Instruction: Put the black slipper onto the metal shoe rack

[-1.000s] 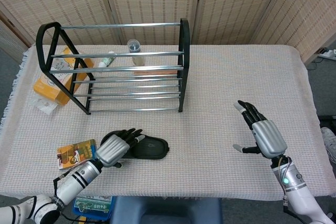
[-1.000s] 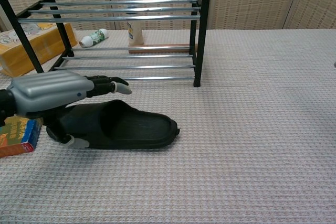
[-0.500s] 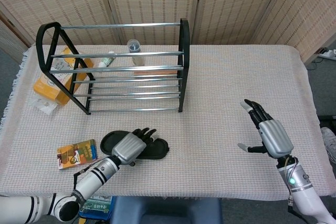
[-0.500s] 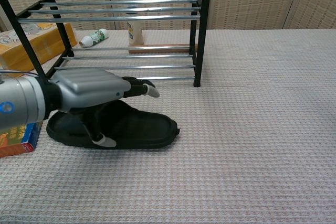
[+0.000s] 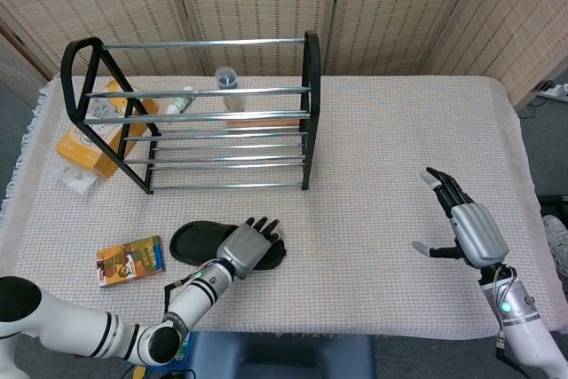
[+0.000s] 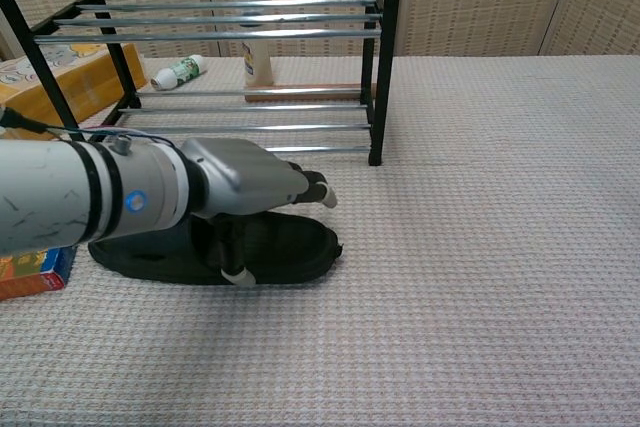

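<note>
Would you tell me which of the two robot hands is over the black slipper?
The left robot hand, above the black slipper; the right robot hand hovers far off.

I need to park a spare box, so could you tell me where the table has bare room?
Bare cloth lies between the metal shoe rack and the right hand. It is crowded on the left: black slipper under the left hand, a small orange box, and a yellow box behind the rack.

No lettering can be read anywhere; the yellow box (image 5: 95, 137) at ten o'clock behind the rack carries print too small to make out; the small orange packet (image 5: 130, 260) at seven o'clock on the table (image 5: 373, 175) shows pictures and marks, all blurred; the white bottle's (image 6: 179, 72) green label is illegible.
</note>
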`<state>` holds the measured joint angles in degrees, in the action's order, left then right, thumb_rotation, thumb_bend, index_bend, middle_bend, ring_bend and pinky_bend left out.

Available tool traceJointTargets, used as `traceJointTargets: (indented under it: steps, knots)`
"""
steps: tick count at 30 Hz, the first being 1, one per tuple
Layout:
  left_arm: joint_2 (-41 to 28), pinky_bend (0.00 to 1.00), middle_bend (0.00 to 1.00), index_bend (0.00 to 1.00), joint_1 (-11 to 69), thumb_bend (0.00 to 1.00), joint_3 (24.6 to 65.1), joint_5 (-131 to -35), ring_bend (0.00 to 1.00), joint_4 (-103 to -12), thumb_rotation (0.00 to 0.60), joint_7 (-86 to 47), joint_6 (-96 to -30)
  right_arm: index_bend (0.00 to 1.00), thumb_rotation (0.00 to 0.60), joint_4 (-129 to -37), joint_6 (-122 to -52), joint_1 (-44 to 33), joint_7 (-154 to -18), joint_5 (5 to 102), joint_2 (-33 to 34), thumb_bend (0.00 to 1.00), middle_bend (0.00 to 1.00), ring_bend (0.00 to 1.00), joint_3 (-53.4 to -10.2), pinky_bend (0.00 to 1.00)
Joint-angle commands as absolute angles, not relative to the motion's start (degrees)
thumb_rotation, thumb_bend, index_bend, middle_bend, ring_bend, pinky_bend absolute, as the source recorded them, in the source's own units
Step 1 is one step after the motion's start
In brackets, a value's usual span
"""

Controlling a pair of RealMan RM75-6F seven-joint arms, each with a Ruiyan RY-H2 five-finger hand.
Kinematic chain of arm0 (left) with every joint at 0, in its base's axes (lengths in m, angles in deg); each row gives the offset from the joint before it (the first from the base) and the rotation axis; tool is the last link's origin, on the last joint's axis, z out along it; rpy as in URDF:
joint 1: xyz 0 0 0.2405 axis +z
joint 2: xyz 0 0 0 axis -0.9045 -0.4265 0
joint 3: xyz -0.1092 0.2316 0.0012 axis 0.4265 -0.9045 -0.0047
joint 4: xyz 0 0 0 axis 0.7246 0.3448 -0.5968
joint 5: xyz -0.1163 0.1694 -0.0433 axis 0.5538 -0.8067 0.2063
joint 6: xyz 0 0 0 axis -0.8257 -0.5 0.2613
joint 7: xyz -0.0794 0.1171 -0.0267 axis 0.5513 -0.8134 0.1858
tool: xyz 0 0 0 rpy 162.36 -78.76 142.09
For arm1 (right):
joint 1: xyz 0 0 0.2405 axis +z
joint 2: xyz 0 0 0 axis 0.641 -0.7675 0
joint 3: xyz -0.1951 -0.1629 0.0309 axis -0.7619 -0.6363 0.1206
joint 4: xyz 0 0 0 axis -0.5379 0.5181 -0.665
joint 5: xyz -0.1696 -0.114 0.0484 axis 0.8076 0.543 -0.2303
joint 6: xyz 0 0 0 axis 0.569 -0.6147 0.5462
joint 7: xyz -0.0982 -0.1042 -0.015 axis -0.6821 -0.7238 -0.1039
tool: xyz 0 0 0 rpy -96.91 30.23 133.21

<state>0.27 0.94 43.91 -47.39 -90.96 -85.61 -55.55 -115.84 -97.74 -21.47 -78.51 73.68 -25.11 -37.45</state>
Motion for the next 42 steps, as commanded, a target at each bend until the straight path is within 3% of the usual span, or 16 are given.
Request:
traceJointTargets:
  steps: [1, 8, 23, 29, 36, 42]
  knots:
    - [2.06, 0.19, 0.00, 0.00, -3.02, 0.23, 43.48, -41.47, 0.01, -89.99, 0.600, -88.44, -58.39, 0.00, 0.600, -115.47, -97.69, -21.67, -77.92, 73.80, -25.15, 0.04, 0.00, 0.01, -37.32, 0.21]
    - [2.23, 0.19, 0.00, 0.00, -6.44, 0.23, 42.71, -36.00, 0.01, -90.13, 0.600, -89.45, -59.49, 0.00, 0.600, -114.44, -97.44, -21.99, -76.53, 74.06, -24.81, 0.04, 0.00, 0.01, -37.06, 0.21]
    - [-1.02, 0.19, 0.07, 0.06, -7.81, 0.23, 37.09, -38.77, 0.01, -100.10, 0.600, -87.36, -61.98, 0.00, 0.600, -113.47, -97.87, -22.97, -75.18, 74.89, -24.42, 0.04, 0.00, 0.01, -36.90, 0.21]
    - [0.51, 0.19, 0.07, 0.05, -6.18, 0.23, 35.38, -46.64, 0.01, -97.60, 0.600, -84.44, -63.75, 0.00, 0.600, -113.42, -97.43, -23.01, -75.18, 74.82, -24.40, 0.04, 0.00, 0.01, -36.82, 0.21]
    - [1.72, 0.19, 0.07, 0.06, -6.47, 0.23, 34.51, -46.00, 0.01, -93.24, 0.600, -84.19, -62.70, 0.00, 0.600, -113.48, -97.54, -23.38, -75.06, 74.60, -24.49, 0.04, 0.00, 0.01, -36.66, 0.21]
    - [2.15, 0.19, 0.10, 0.13, -6.80, 0.23, 34.14, -44.60, 0.03, -92.24, 0.600, -84.23, -62.02, 0.00, 0.600, -113.25, -97.26, -23.47, -74.71, 74.60, -24.28, 0.04, 0.00, 0.01, -36.62, 0.21]
